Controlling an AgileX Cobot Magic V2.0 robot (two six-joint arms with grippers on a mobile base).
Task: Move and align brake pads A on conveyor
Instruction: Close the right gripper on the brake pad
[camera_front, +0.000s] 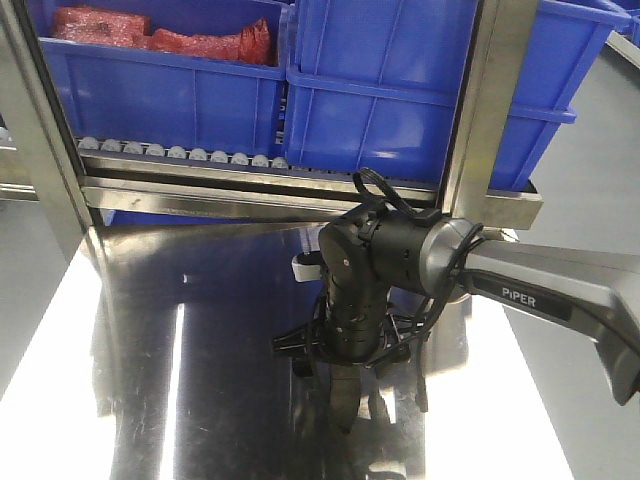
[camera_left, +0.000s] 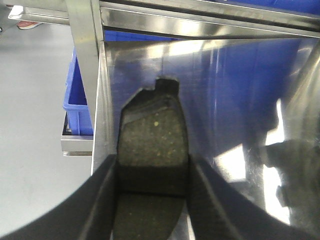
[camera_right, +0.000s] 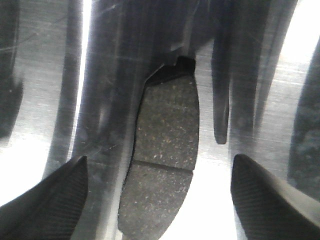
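Left end effector (camera_left: 152, 162) pinches brake pad (camera_left: 152, 132); right end effector (camera_right: 160, 165) spread, seemingly touching nothing.

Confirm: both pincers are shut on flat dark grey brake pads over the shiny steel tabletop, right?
No. Only the left pincer is shut on a flat dark grey brake pad. The right wrist view shows the right pincer open, its pad lying untouched on the shiny steel tabletop.
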